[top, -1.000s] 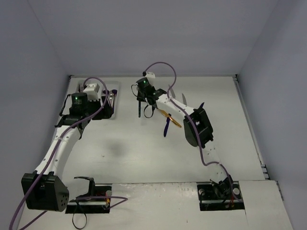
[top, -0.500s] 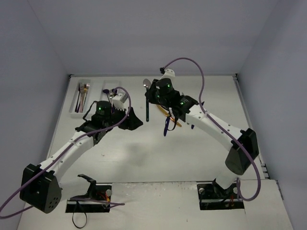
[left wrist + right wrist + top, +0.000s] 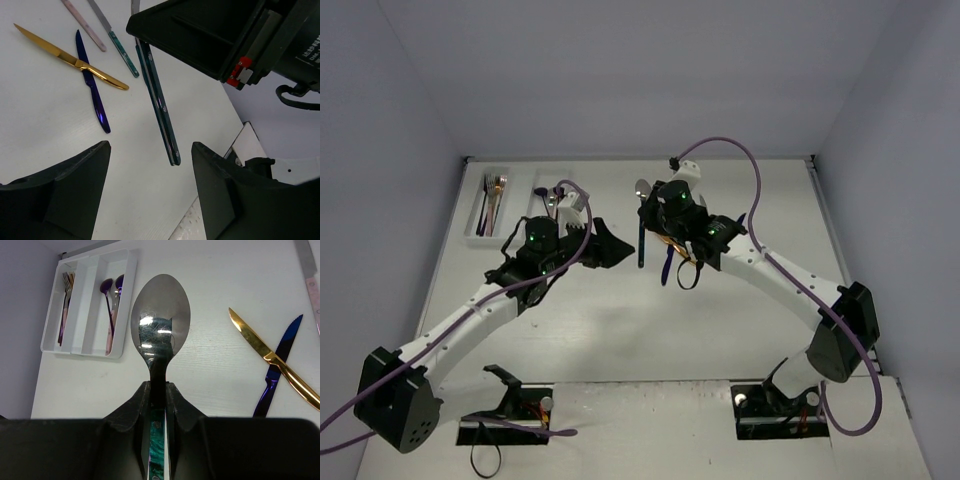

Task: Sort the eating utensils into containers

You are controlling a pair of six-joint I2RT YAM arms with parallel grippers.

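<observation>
The white tray [image 3: 86, 305] holds forks [image 3: 65, 300] and spoons [image 3: 107, 305]. Right of it the left claw [image 3: 608, 244] hangs with jaws apart, empty. Farther right of the tray, the right claw [image 3: 158, 390] clamps a teal-handled spoon [image 3: 160, 322], held above the counter [image 3: 620, 320].

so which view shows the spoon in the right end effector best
Right wrist: the spoon faces the camera, neck clamped in the right end effector. Left wrist shows only its teal handle hanging down; top external shows it small.
</observation>
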